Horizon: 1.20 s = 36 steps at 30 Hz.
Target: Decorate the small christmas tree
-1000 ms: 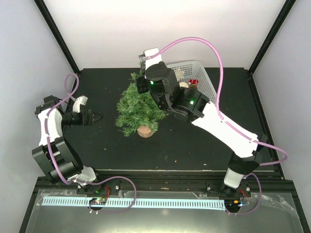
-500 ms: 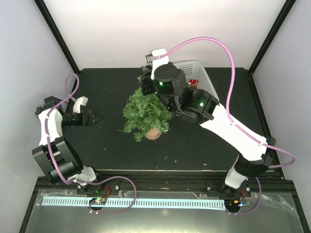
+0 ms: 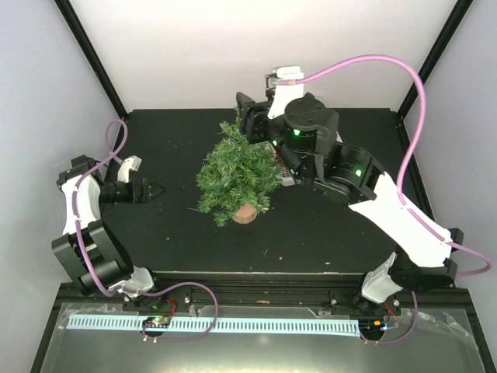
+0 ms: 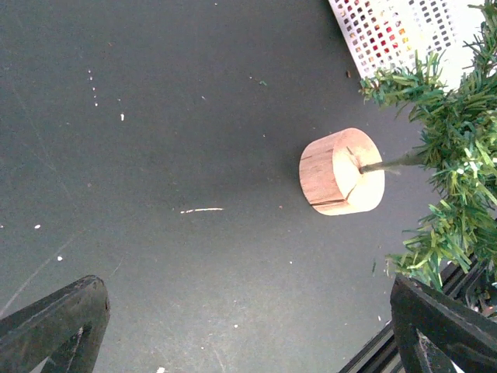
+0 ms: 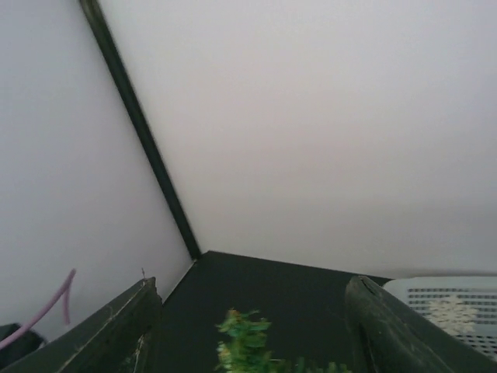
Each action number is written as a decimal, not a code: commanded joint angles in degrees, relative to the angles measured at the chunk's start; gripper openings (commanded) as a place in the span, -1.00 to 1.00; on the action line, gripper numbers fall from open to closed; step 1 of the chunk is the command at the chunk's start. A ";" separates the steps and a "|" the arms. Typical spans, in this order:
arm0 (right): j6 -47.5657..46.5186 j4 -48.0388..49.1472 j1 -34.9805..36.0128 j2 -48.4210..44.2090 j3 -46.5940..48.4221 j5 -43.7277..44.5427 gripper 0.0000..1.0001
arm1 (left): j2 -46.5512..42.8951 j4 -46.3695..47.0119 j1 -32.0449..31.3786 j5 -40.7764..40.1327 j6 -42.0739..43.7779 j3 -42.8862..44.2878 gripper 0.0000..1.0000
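By the middle of the table's left side, the left gripper (image 3: 153, 188) hangs low and points across at the small christmas tree (image 3: 237, 167). Its wrist camera shows what the overhead view cannot. Both dark fingers (image 4: 54, 326) sit at the bottom corners of that frame, spread to their widest, with only bare tabletop between them. They hold nothing and touch nothing.

That same camera catches the tree's round wooden base (image 4: 342, 172) resting flat on the table, with the thin stem rising out of a slit in its top. From above, the base is half hidden under the lowest branches.

At the middle of the table the tree stands upright on that base.

Farther back, toward the far edge, the right gripper (image 5: 252, 307) sits at the tree's tip. From overhead its dark body hides how far apart the fingers stand. The right wrist camera shows 2 fingers (image 5: 116, 326) well apart, with the green tip poking up between them and clear of both, so nothing is gripped.

A white mesh basket (image 5: 454, 307) shows in both wrist views, toward the far-right corner. In the overhead view the right arm covers most of it.
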 commanded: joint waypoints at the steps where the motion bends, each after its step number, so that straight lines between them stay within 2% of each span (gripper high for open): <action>1: -0.09 -4.59 -0.56 -2.81 0.81 9.70 0.29 | -2.11 -1.62 0.46 -0.30 2.57 1.15 0.98; 4: 8.86 -22.29 -6.03 -0.51 6.07 12.01 0.24 | -2.89 -2.76 0.43 -1.06 3.13 2.02 0.98; 6: 17.22 -31.55 -14.20 -0.56 6.60 5.15 0.25 | -3.46 -3.35 0.37 -1.69 3.45 2.68 0.98; 7: 19.25 -32.35 -19.00 -2.00 1.42 -0.62 0.26 | -3.78 -3.61 0.39 -2.03 3.60 2.94 0.98; 9: 19.46 -29.08 -27.15 -5.81 -9.66 -10.56 0.28 | -4.38 -4.07 0.33 -2.57 3.97 3.35 0.98; 11: 17.81 -24.47 -32.29 -8.85 -18.99 -15.81 0.30 | -4.67 -4.39 0.08 -3.30 4.20 3.66 0.98; 16: 14.78 -20.93 -36.87 -6.17 -28.21 -22.53 0.32 | -4.62 -5.58 -0.77 -4.18 4.74 4.30 0.98; 20: 15.39 -20.79 -37.16 0.35 -29.28 -26.57 0.26 | -4.67 -5.02 -1.41 -5.19 4.83 4.03 0.98; 27: 16.41 -13.24 -38.14 9.48 -30.47 -30.24 0.19 | -4.69 -4.37 -1.80 -3.93 3.63 2.51 0.98; 31: 17.94 -13.71 -40.27 15.35 -28.14 -32.63 0.16 | -5.52 -3.79 -1.86 -3.73 3.49 1.07 0.98; 36: 22.16 -8.61 -45.10 18.15 -30.41 -38.76 0.13 | -6.50 -3.60 -1.99 -4.15 4.02 -0.61 0.98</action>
